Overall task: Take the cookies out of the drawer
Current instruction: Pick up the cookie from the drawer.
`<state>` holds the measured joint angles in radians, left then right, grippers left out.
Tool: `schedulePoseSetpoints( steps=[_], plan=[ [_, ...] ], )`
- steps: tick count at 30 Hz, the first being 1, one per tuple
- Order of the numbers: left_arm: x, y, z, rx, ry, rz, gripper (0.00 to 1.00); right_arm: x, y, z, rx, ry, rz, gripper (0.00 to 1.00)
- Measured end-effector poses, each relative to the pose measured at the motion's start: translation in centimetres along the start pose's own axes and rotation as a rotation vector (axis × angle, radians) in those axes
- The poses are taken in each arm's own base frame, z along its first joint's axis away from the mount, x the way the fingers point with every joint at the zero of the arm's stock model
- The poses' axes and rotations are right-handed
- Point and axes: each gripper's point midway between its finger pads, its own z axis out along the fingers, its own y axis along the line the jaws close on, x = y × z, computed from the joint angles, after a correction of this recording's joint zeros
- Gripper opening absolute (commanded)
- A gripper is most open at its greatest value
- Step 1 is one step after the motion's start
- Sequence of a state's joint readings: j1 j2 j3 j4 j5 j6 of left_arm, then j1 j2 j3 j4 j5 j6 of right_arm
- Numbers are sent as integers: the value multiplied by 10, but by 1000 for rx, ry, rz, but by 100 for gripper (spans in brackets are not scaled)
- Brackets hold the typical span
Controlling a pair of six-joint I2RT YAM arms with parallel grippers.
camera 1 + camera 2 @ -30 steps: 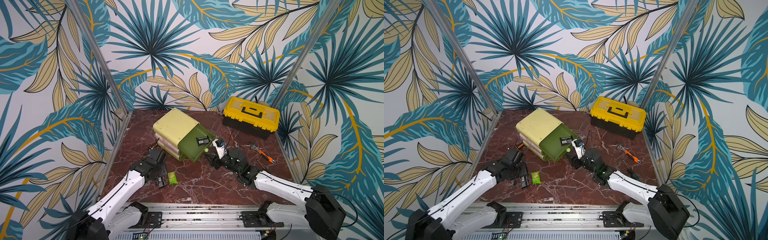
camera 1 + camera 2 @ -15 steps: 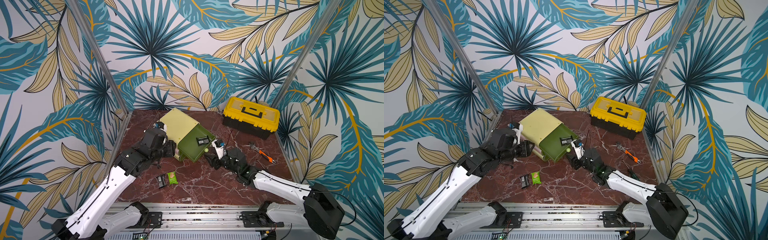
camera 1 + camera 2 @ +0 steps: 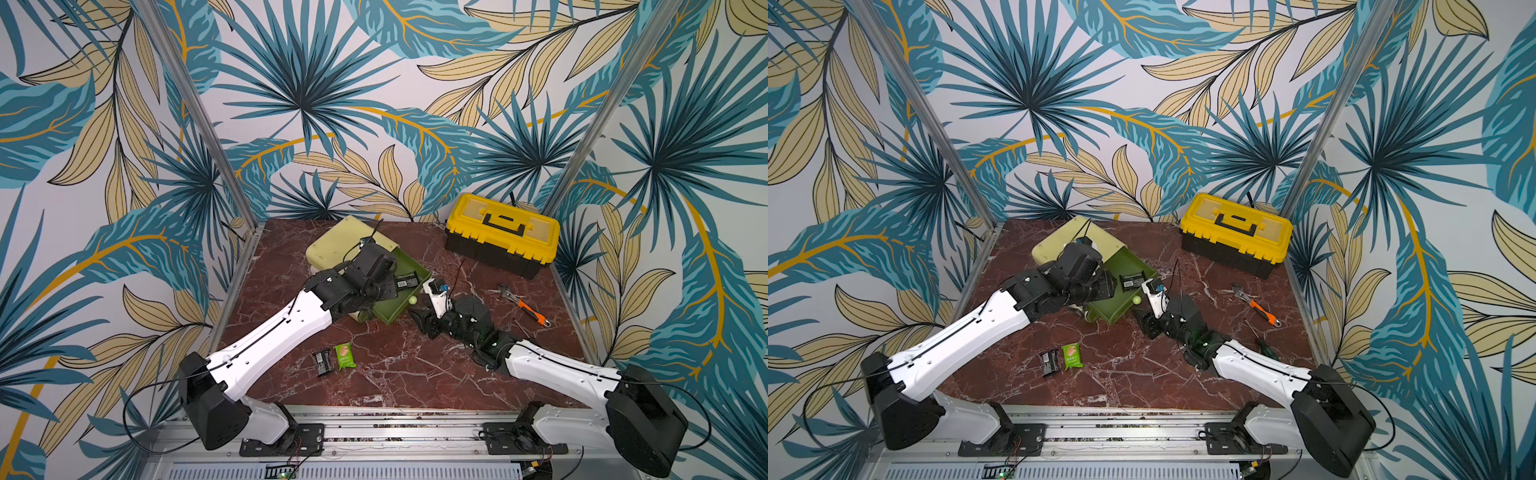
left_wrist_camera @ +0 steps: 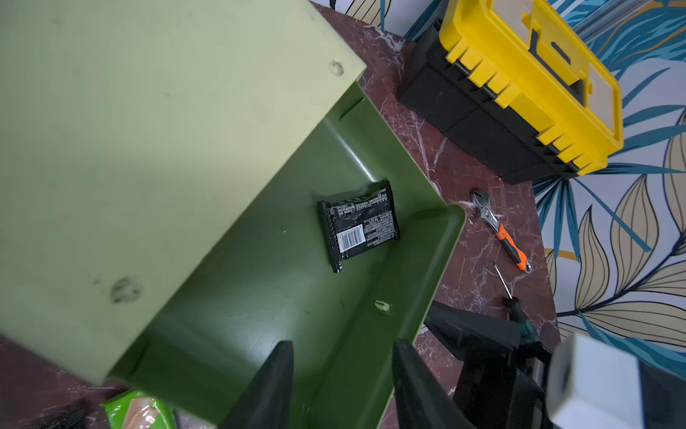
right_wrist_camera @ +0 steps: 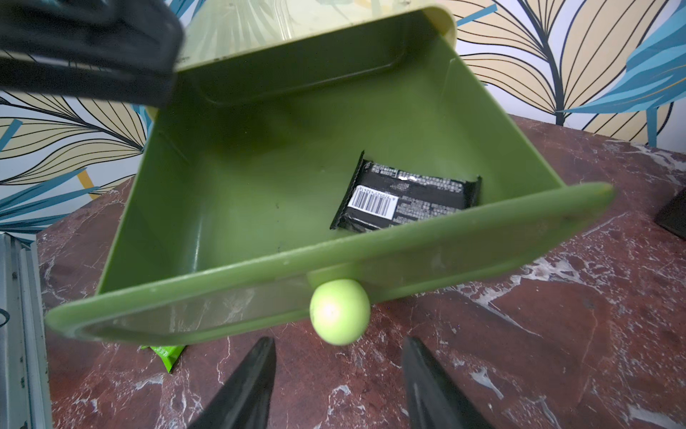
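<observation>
The green drawer stands pulled out of a pale yellow-green cabinet. One black cookie packet lies inside it near the front wall. Two more cookies lie on the table in front: a black packet and a green packet. My left gripper hovers open over the drawer's inside, with nothing between its fingers. My right gripper is open and empty just in front of the drawer's round knob, well above the table.
At the back right stands a yellow and black toolbox. An orange-handled wrench and a screwdriver lie on the marble to the right. The two arms are close together at the drawer's front corner. Patterned walls enclose the table.
My left arm has swung up from the table front, beside the two packets, to above the drawer. The right arm has barely moved.
</observation>
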<state>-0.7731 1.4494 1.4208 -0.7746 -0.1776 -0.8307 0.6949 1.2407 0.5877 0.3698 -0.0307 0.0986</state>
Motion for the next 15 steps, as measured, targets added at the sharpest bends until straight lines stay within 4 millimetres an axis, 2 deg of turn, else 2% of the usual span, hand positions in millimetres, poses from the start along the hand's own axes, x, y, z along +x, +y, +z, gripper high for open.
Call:
schedulePoseSetpoints(
  steps=[7, 15],
  plan=[
    [-2, 2, 35, -68, -42, -56, 40, -3, 0, 0, -1, -16, 3, 58],
    [-7, 7, 67, -126, -94, -70, 40, -4, 0, 0, -1, -19, 2, 57]
  ],
)
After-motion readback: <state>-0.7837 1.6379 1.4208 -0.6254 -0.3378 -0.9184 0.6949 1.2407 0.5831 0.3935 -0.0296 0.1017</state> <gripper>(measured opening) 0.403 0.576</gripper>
